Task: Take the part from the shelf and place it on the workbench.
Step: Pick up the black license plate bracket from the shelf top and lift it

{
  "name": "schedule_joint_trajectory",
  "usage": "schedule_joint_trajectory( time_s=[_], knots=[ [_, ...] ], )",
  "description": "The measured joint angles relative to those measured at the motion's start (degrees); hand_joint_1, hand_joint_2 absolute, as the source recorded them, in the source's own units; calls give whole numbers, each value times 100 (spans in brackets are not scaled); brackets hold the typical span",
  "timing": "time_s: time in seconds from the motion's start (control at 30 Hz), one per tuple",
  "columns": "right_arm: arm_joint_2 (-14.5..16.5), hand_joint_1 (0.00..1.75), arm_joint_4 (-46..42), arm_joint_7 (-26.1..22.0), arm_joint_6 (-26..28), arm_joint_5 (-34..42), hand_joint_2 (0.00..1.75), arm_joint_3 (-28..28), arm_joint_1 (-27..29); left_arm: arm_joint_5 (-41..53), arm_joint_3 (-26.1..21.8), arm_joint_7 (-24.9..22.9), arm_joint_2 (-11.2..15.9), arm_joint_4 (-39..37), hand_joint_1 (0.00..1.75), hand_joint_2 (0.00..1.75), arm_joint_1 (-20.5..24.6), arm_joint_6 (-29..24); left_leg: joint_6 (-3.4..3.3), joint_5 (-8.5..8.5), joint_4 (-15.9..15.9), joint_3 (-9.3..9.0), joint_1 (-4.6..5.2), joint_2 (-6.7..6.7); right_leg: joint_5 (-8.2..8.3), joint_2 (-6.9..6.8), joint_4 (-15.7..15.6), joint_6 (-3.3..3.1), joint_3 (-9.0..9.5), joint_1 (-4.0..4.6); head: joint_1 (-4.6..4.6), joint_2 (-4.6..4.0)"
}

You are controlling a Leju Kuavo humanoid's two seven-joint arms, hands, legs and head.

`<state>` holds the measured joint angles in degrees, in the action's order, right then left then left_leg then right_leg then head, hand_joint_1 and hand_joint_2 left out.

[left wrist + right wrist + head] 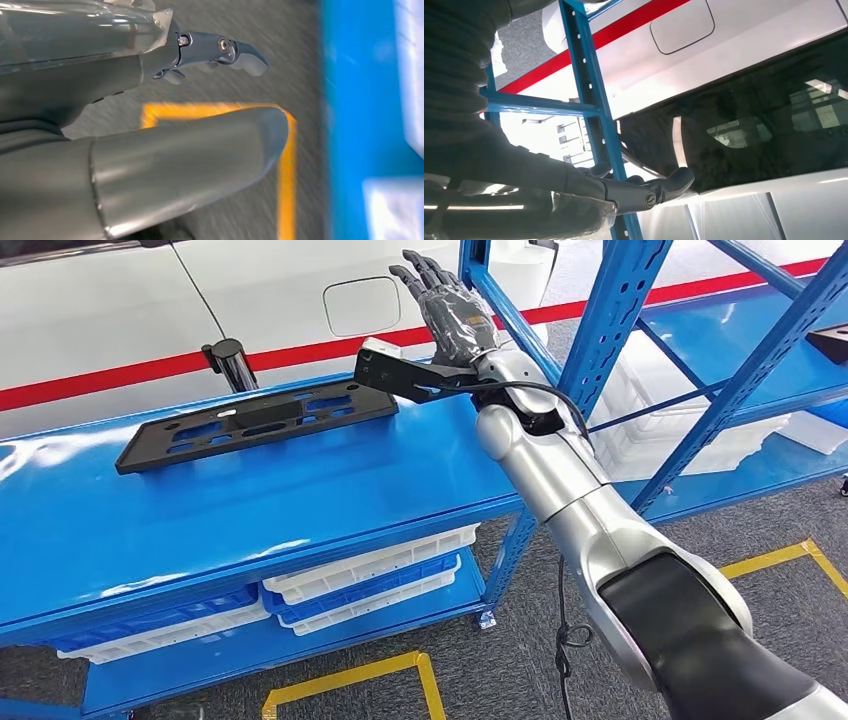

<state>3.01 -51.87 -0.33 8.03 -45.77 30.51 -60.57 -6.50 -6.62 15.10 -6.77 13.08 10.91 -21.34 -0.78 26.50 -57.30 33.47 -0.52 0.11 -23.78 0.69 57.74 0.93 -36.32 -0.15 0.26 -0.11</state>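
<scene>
One right robot hand (447, 302) hovers empty, fingers spread wide, beyond the black part (255, 422) lying on the workbench (300, 502).

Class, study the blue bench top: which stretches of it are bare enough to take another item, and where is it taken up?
The blue bench top is bare along its near edge and across its near left part, in front of the black part. The far strip is crowded: the part lies there, a black cylinder behind it, and the right hand raised above its right end.
</scene>
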Motion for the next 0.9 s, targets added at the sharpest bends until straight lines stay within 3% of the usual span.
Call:
schedule_joint_trajectory(
  time_s=[0.17,0.4,0.63,0.9],
  knots=[
    [98,0,-29,-6,39,-202,175,171,218,273,-104,-485,129,-71,0,0,-242,-376,5,5,0,0,5,-1,-1,-2,-5,1,3,-5,1,0],
    [531,0,39,347,314,-904,175,748,866,968,253,-1019,151,-116,0,0,-292,-487,8,8,0,0,4,-4,-1,-7,-7,0,2,-4,0,0],
    [763,0,103,543,403,-1238,175,962,1283,951,411,-871,121,-117,0,0,-291,-402,9,8,0,0,4,-4,-2,-8,-7,0,2,-5,1,0],
    [861,0,103,573,393,-1331,175,964,1367,906,413,-780,116,-117,0,0,-292,-391,9,8,0,0,5,-5,-2,-11,-7,0,3,-5,0,0]
  ],
)
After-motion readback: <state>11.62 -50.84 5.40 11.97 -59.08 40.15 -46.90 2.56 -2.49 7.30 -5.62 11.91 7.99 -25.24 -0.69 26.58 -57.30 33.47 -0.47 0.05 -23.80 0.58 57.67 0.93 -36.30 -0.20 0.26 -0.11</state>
